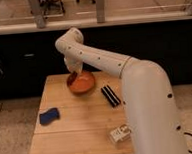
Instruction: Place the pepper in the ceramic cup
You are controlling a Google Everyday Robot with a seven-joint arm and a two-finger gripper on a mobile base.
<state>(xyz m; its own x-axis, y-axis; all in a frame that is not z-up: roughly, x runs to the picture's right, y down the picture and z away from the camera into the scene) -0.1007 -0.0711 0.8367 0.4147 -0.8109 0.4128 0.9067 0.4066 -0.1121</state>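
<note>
My gripper [72,76] hangs at the far side of the wooden table [69,139], right over the left rim of the round orange bowl [84,83]. A small reddish-brown piece, the pepper [71,80], shows at the gripper's tip against the bowl's left rim. I cannot tell whether it is held or resting there. The white ceramic cup is not in view; my arm covers the table's right side.
A blue sponge [49,116] lies at the table's left. A black flat bar [110,96] lies right of the bowl. A white labelled packet [120,134] sits near the front right edge. A dark cabinet front stands behind the table.
</note>
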